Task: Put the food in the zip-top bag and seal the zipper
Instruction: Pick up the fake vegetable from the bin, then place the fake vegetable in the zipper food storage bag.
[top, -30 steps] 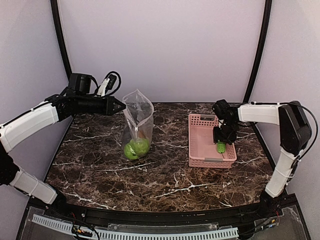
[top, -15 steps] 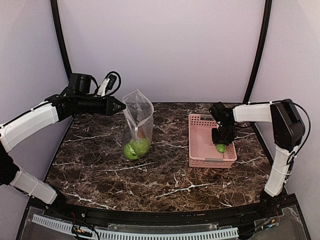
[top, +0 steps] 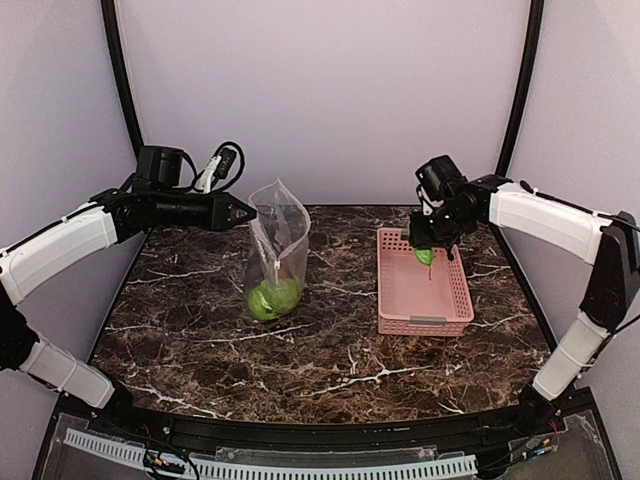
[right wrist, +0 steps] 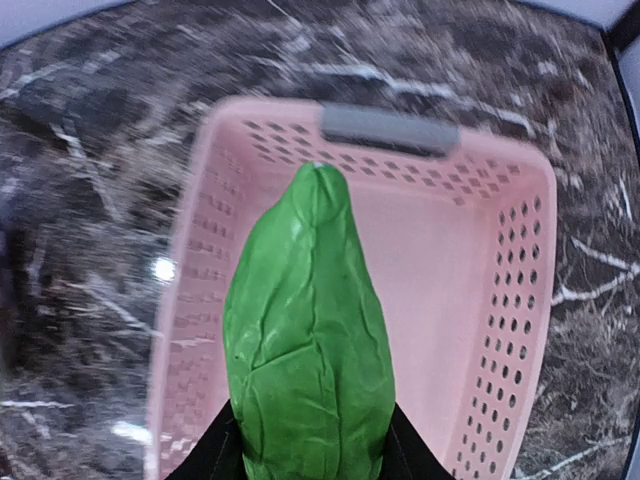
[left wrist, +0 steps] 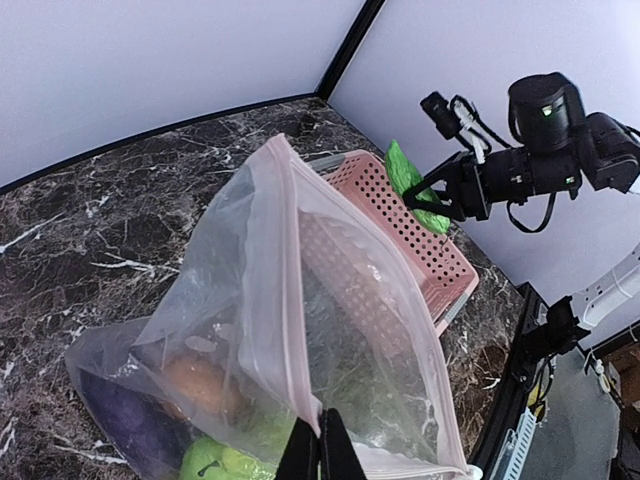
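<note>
Green veggie piece in right gripper above basket; left gripper pinches bag.

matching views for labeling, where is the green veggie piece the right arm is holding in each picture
top external: green piece right of centre, hanging over the far end of the pink basket.
left wrist: green piece upper right, just above the pink basket rim.
right wrist: green piece fills the centre, pink basket beneath it.
shared landmark: the pink basket.
</note>
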{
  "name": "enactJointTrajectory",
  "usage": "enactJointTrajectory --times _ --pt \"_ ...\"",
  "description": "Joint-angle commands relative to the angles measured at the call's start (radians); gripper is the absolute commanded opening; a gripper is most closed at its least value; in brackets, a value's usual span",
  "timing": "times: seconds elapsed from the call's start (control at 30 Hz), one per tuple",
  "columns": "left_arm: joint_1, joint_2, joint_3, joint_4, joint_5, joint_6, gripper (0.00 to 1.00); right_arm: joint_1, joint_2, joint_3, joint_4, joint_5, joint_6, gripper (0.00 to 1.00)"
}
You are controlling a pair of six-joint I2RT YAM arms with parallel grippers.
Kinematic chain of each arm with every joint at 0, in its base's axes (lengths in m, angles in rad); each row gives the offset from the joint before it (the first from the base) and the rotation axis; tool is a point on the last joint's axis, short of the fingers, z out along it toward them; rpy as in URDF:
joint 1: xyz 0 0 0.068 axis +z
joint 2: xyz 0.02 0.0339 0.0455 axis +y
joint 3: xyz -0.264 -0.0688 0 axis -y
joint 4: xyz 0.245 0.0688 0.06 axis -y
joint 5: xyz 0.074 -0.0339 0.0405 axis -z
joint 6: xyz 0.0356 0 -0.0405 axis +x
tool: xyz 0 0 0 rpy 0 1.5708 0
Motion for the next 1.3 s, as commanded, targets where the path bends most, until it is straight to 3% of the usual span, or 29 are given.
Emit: enactJointTrajectory --times 0.0,0.2,0.4,0.8,1.27 --pt "0.006 -0.006 -0.010 0.047 0.121 -0.018 0.01 0.125 -0.110 0.122 0.076 -0.085 -0.033 0.33" --pt "0.003 0.001 -0.023 0.100 0.210 -0.049 0.01 0.282 -0.159 0.138 0.366 -0.185 -0.008 0.32" --pt "0.002 0.011 -0.028 0.112 0.225 -0.060 0.01 0.395 -0.062 0.202 0.540 -0.226 -0.003 0.33" --pt "0.000 0.017 -0.033 0.127 0.241 -0.075 0.01 0.497 0.100 0.337 0.659 -0.211 -0.063 0.32" --pt "0.000 0.010 -0.037 0.127 0.222 -0.072 0.01 0.512 0.153 0.273 0.660 -0.097 -0.032 0.31"
